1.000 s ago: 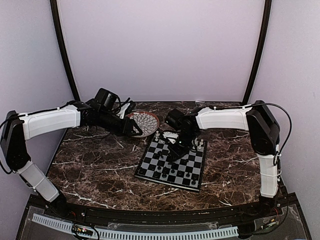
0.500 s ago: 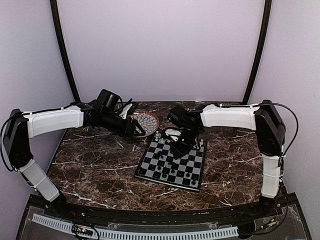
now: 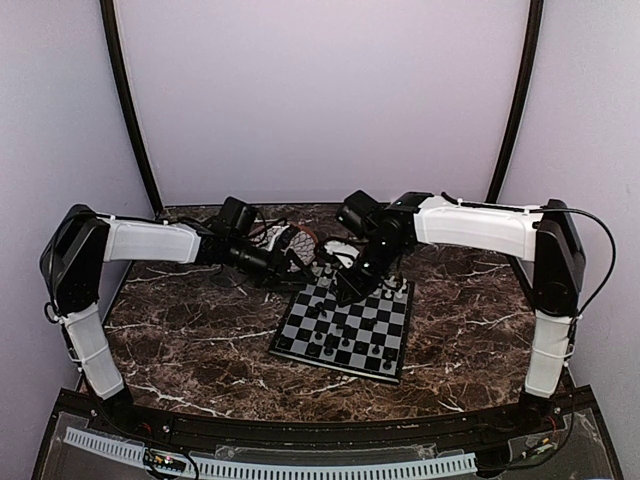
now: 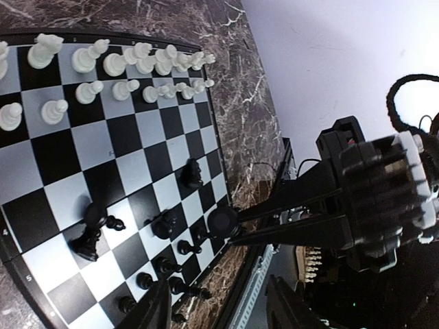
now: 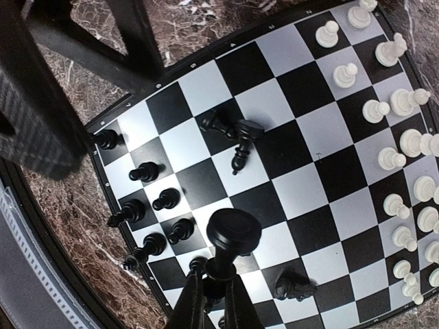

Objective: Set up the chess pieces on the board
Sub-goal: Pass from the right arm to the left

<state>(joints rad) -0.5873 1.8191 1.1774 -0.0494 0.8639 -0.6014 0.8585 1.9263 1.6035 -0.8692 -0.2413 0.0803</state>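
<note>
Right gripper [image 5: 218, 277] clamped on one black chess piece [image 5: 234, 232] above the small flat chessboard with black and silver-grey checks [image 3: 368, 322]; left gripper [image 4: 218, 295] open and empty.

The right gripper's jaws are almost closed and pinch the black chess piece by its upper part, holding it raised clear of the squares. On the chessboard, the other black chess pieces [image 5: 147, 205] stand crowded along one edge. A few more black ones [image 5: 236, 140] bunch nearer the middle, and some of those lie toppled on their sides. The pale white chess pieces [image 4: 137, 62] fill two rows along the opposite edge. The left gripper's jaws stand well apart with nothing between them. In the top view it hangs just off the chessboard's far left corner, near the round brown-rimmed patterned plate [image 3: 300, 238]. The chessboard lies flat on the dark brown marble tabletop [image 3: 200, 330].
</note>
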